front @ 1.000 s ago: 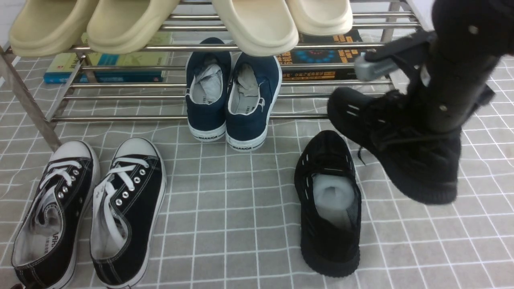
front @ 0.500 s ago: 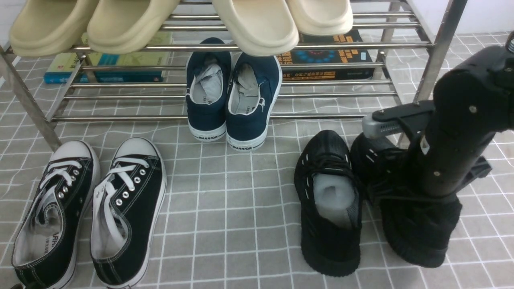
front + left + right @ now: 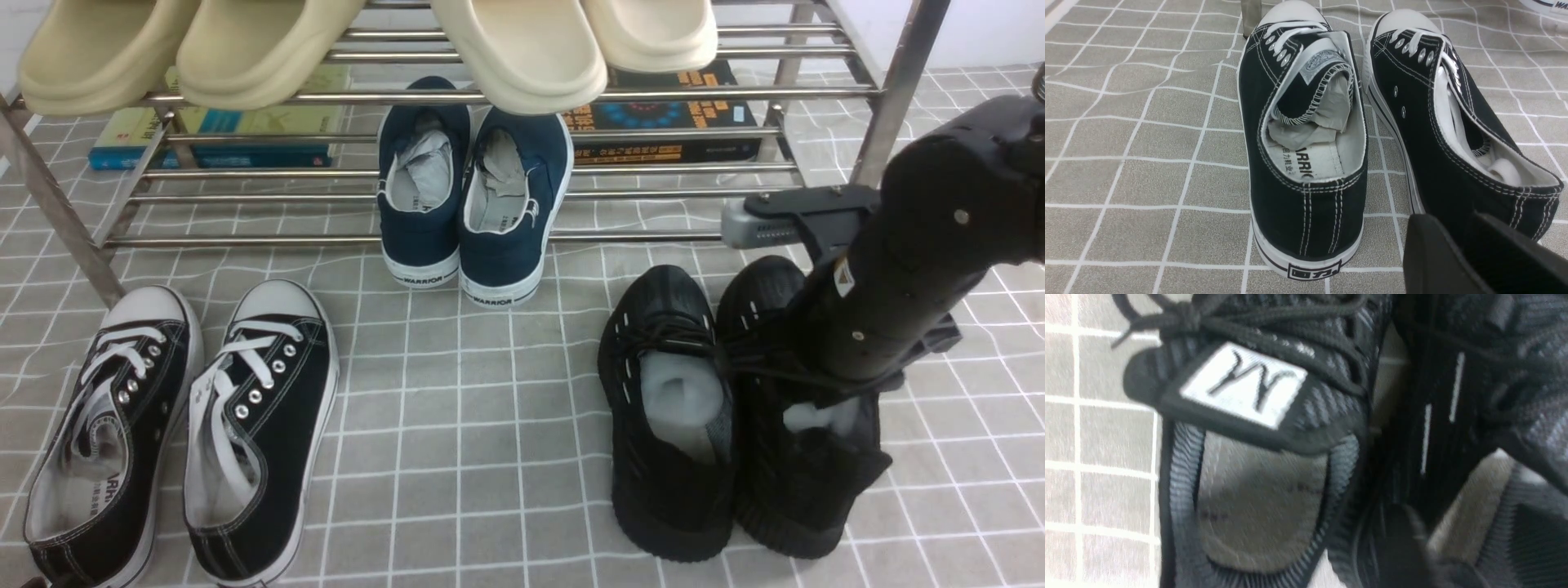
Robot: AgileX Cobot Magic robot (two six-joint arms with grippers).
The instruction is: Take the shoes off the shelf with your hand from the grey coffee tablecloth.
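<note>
Both all-black knit shoes stand side by side on the grey grid tablecloth (image 3: pixel 490 425), in front of the steel shelf (image 3: pixel 457 239). The left shoe (image 3: pixel 665 408) shows its pale stuffing. The right shoe (image 3: pixel 796 490) lies against it, half hidden by my right arm. My right gripper (image 3: pixel 816 384) reaches into that shoe's opening and has opened, letting go of it. The right wrist view is blurred: it shows the left shoe's tongue label (image 3: pixel 1245 384), the right shoe's dashed side (image 3: pixel 1427 433), and the gripper (image 3: pixel 1461 539). My left gripper (image 3: pixel 1457 241) is part open and empty.
A navy white-soled pair (image 3: pixel 473 204) sits on the lower shelf bars. A black canvas white-laced pair (image 3: pixel 180 425) lies on the cloth at the left, close under the left gripper (image 3: pixel 1306 163). Beige slippers (image 3: pixel 522 57) sit on the upper tier, books (image 3: pixel 661 114) behind. A shelf leg (image 3: pixel 894 98) stands by my right arm.
My right arm carried the right black shoe down and to the left, from the air by the shelf onto the cloth, and it now lies flat against the left black shoe.
</note>
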